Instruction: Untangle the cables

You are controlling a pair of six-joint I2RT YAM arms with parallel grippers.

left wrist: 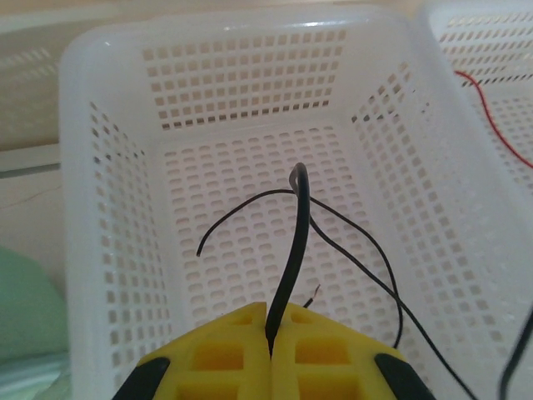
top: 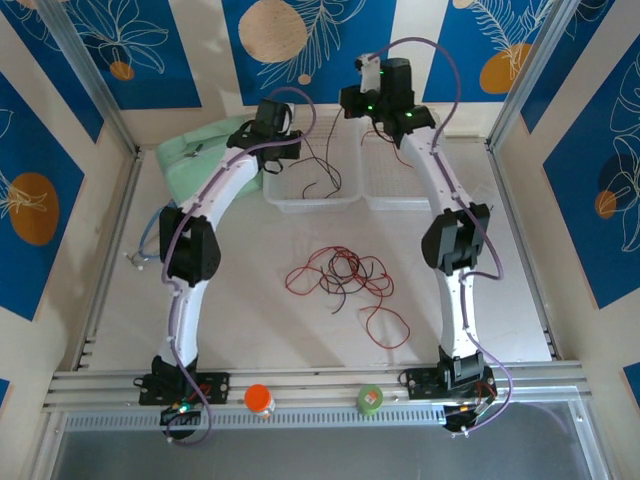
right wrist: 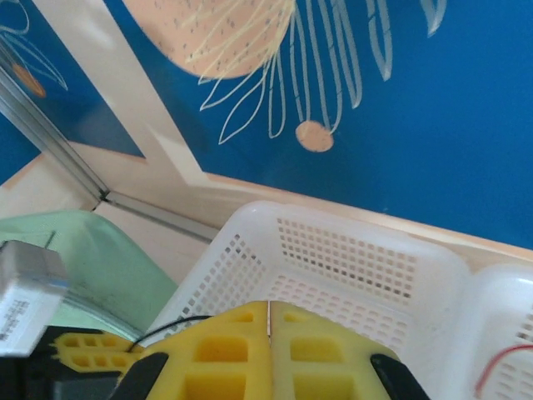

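A loose tangle of red and black cables (top: 340, 275) lies on the table between the two arms. My left gripper (top: 280, 135) hangs over the left white basket (top: 310, 205), shut on a black cable (left wrist: 293, 250) that rises from between the yellow fingers (left wrist: 225, 350) and curls down into the basket (left wrist: 108, 250). Its strands trail across the basket floor. My right gripper (top: 365, 95) is raised at the back near the wall. The right gripper (right wrist: 268, 307) is shut on a black cable that hangs into the left basket. A red cable (left wrist: 491, 117) lies in the right basket (top: 395, 200).
A green cloth (top: 200, 155) lies at the back left beside the baskets. A blue-grey cord (top: 145, 240) sits at the left edge. An orange-capped item (top: 259, 398) and a green roll (top: 370, 399) rest on the front rail.
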